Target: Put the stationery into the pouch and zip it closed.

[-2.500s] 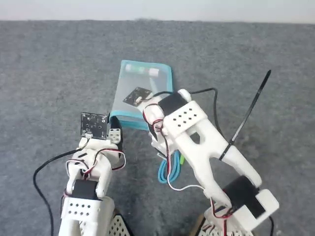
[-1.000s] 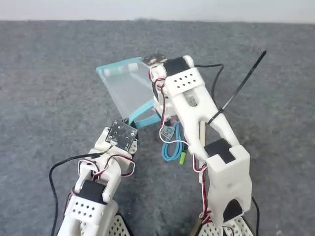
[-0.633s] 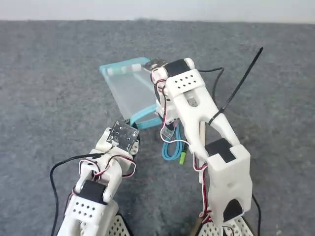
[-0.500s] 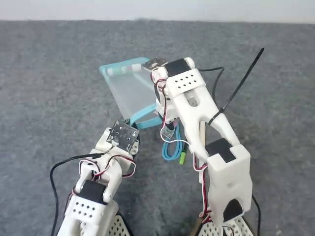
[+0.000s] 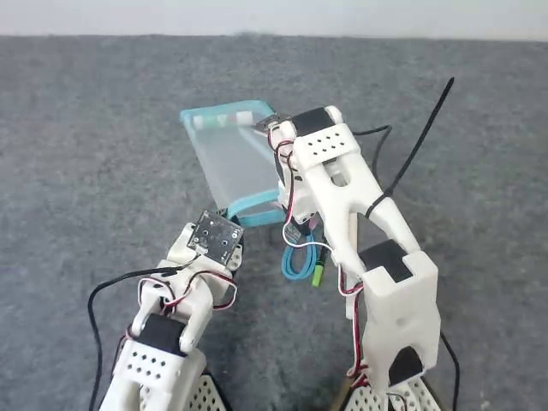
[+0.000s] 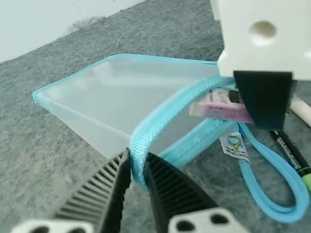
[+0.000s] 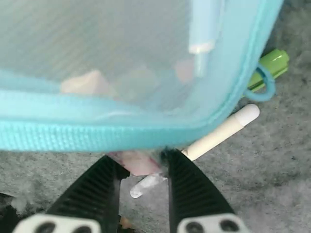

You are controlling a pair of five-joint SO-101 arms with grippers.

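My left gripper (image 6: 137, 167) is clamped on the teal zipper edge of the pouch (image 6: 121, 97), which sits on the grey table (image 5: 86, 128) between both arms. My right gripper (image 7: 141, 162) is at the pouch's mouth by a pink eraser (image 6: 218, 104); I cannot tell its grip. A blue cord (image 5: 295, 261) and a green pen (image 5: 317, 276) lie beside.

A grey, felt-like covering (image 5: 94, 154) spreads over the whole table. Its nap is flecked lighter and darker, and it reaches from the lower edge of the high view almost to the top. There a narrow band of plain, pale wall (image 5: 274, 15) runs the full width of the frame. The light is soft and even, leaving only faint shadows on the grey.
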